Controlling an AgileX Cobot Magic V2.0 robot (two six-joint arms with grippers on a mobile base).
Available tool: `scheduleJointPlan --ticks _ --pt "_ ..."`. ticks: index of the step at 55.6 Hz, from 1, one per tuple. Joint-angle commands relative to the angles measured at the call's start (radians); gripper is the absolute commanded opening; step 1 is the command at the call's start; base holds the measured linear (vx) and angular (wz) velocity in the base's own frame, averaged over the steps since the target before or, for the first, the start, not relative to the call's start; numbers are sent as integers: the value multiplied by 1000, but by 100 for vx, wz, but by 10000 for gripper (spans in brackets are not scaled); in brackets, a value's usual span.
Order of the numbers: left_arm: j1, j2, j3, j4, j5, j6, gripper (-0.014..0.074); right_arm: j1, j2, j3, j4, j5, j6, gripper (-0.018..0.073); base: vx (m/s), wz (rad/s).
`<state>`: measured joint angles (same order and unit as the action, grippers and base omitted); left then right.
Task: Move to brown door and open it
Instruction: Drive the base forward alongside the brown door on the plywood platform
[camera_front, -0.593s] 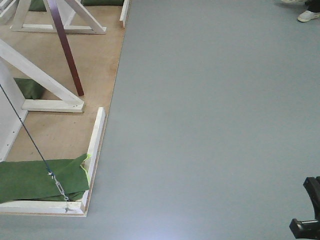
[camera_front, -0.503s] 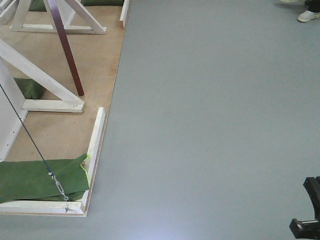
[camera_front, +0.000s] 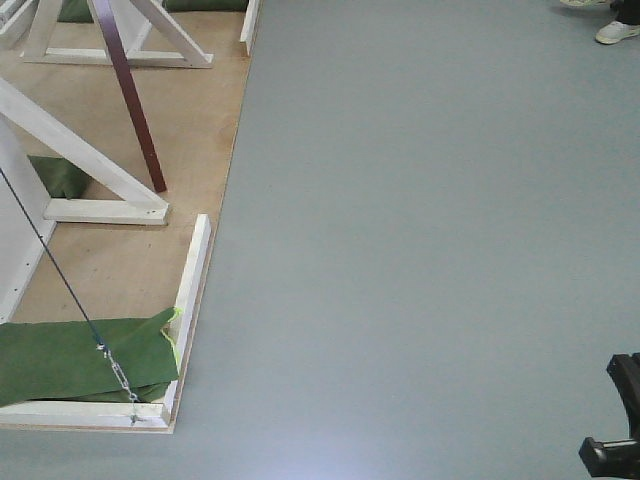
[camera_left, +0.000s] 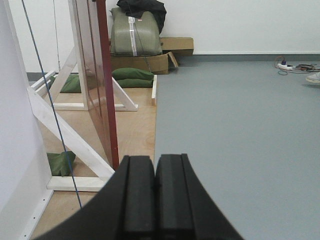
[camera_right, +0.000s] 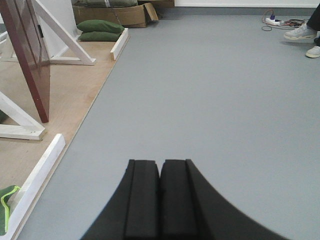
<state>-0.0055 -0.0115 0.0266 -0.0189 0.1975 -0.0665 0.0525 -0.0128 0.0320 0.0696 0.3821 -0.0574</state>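
Nothing has shifted since half a second back. Left gripper (camera_left: 155, 164) pressed closed, empty; right gripper (camera_right: 160, 167) closed too, holding nothing. Ahead left, a green sandbag (camera_front: 70, 362) lies inside the white frame (camera_front: 192, 290). Beyond it the brown door (camera_left: 102, 75) stands upright on the plywood (camera_front: 190, 120), well apart from both grippers. Far back, a cardboard box (camera_left: 140, 61) carries a grey bag (camera_left: 120, 35)

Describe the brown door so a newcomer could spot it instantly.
Find the pale plywood platform on the left of the grey floor. Between its white wooden braces stands a glossy reddish-brown wooden door, seen edge-on. It is the only dark panel among white timber.
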Motion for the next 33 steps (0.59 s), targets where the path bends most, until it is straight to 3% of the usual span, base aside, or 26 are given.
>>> scheduleJointPlan --ticks 1,33 --pt "-1 -14 -23 0 -80 -7 -6 1 -6 3 -3 -77 -8 0 0 0" --pt "-1 -14 -23 0 -80 -7 -6 1 -6 3 -3 -80 -8 0 8 -1"
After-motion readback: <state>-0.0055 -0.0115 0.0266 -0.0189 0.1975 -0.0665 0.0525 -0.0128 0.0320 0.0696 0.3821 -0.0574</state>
